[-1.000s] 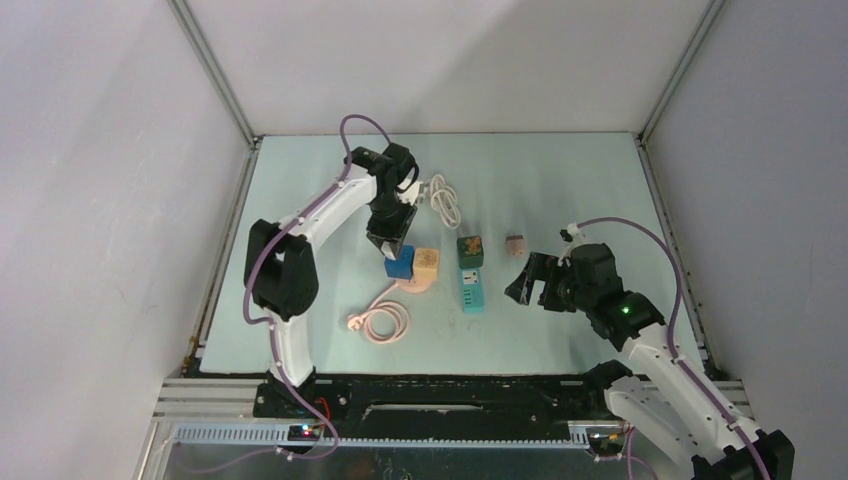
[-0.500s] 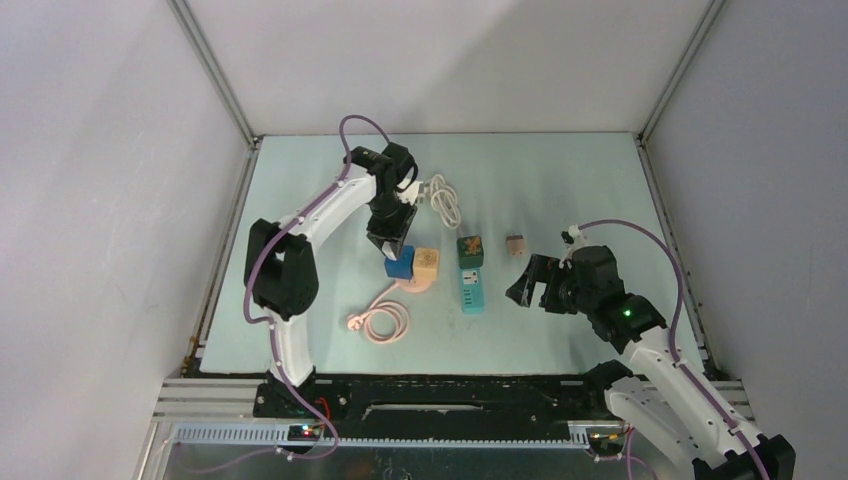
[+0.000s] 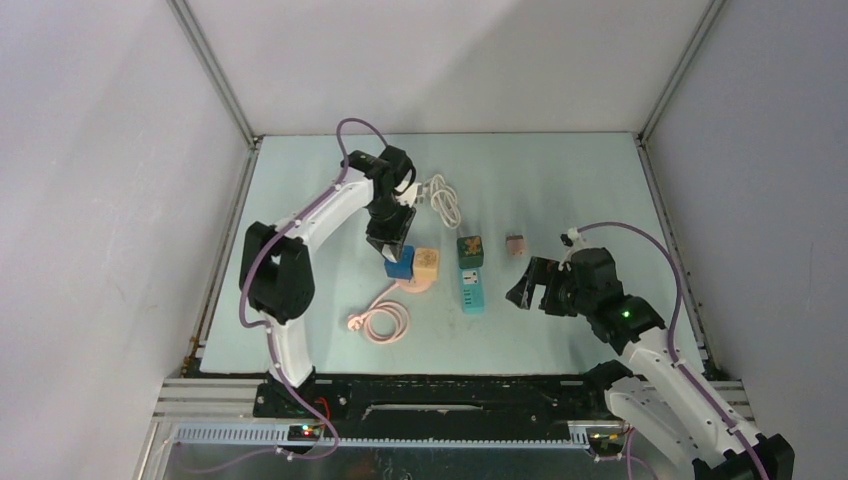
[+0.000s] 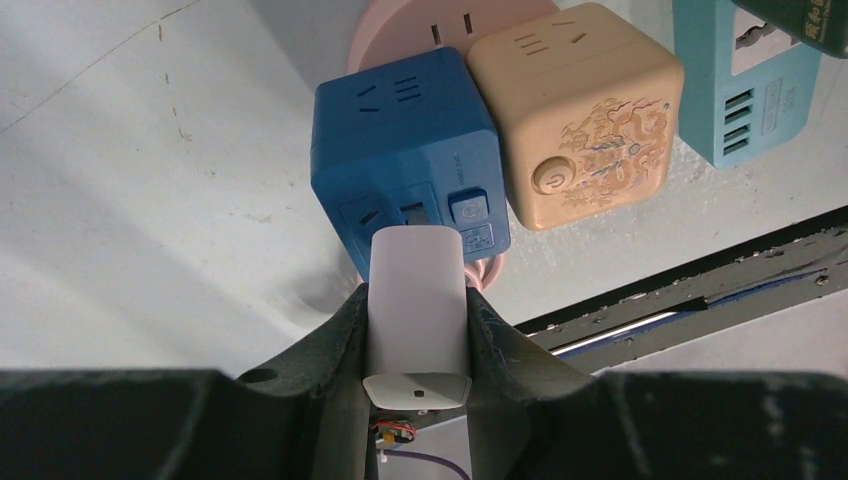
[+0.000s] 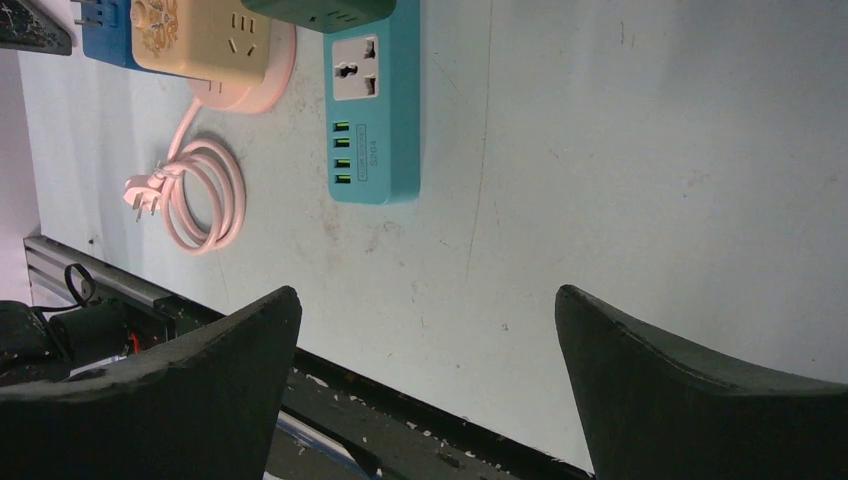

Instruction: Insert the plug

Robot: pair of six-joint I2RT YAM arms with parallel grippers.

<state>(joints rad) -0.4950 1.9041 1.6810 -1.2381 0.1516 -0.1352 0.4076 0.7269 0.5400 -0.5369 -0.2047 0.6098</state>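
My left gripper [image 3: 391,244] is shut on a white plug [image 4: 416,300]. The plug's front end meets the near face of a blue cube socket [image 4: 405,140], also seen from above [image 3: 399,264]; its prongs are hidden. A white cable [image 3: 445,200] lies coiled on the table beside the gripper. A tan cube socket [image 4: 578,110] touches the blue cube's right side. Both cubes sit on a pink round socket [image 4: 440,15]. My right gripper [image 3: 527,284] is open and empty, above bare table to the right of a teal power strip [image 3: 472,288].
A dark green cube socket [image 3: 470,250] stands at the far end of the teal strip [image 5: 375,100]. A coiled pink cable [image 3: 383,322] with its plug lies near the front edge. A small pink adapter [image 3: 515,243] sits at centre right. White walls enclose the table.
The left wrist has shifted very slightly over the blue cube. The right arm has drifted a little toward the near edge.
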